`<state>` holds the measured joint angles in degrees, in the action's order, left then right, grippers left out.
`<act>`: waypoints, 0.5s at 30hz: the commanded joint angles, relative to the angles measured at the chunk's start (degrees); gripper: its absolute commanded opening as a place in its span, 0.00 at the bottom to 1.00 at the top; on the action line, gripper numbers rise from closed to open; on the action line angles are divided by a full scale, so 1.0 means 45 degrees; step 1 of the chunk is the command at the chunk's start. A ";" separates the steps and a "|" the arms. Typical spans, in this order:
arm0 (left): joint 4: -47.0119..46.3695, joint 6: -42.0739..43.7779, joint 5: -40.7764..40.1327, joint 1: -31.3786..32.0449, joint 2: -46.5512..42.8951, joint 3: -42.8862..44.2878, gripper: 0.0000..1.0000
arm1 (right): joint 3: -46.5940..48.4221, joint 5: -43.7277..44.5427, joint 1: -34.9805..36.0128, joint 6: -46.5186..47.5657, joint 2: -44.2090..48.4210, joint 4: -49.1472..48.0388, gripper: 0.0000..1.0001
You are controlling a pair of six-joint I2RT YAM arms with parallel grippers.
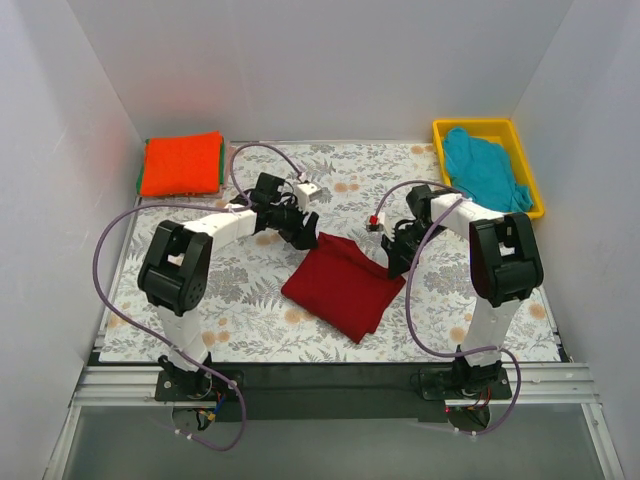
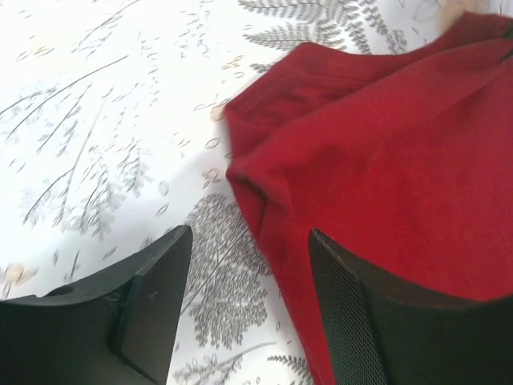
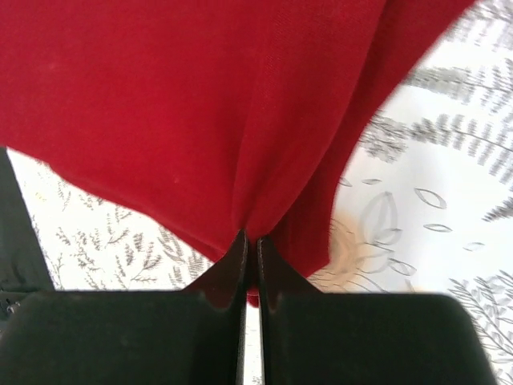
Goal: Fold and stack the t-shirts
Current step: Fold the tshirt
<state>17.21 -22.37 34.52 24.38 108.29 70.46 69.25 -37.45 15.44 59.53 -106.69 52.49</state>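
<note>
pinching the upper-right corner of the folded dark red cloth t-shirt [image 1: 343, 283], the right claw [image 3: 250, 241] is clamped shut (left claw [image 2: 248, 237] gapes open at the shirt's upper-left edge).

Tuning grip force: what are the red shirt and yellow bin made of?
The red shirt: soft matte knit cloth, probably cotton; it drapes and creases without sheen. The yellow bin: looks like rigid moulded plastic, smooth, with a straight thin rim.

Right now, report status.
Left gripper open over maroon t-shirt corner. Right gripper pinching its edge. Orange t-shirt folded far left, teal t-shirt in yellow bin. Nothing blocking.
</note>
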 commanded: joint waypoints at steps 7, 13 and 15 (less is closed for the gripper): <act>-0.0818 -0.2215 0.0451 -0.0262 -0.3652 -0.3272 0.61 | 0.1835 0.0958 -0.0326 -0.1157 -0.1797 -0.0473 0.10; 0.0217 -0.2860 0.1876 -0.0301 -0.5137 -0.4112 0.64 | 0.2985 -0.0207 -0.0521 -0.0787 -0.1369 0.1417 0.50; 0.0335 -0.3016 0.2151 -0.0475 -0.5314 -0.4133 0.66 | 0.3436 -0.0601 -0.0541 -0.1058 -0.1213 0.1714 0.51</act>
<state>17.37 -33.78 39.42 22.98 88.14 52.34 80.42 -36.64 13.67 54.83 -114.50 56.42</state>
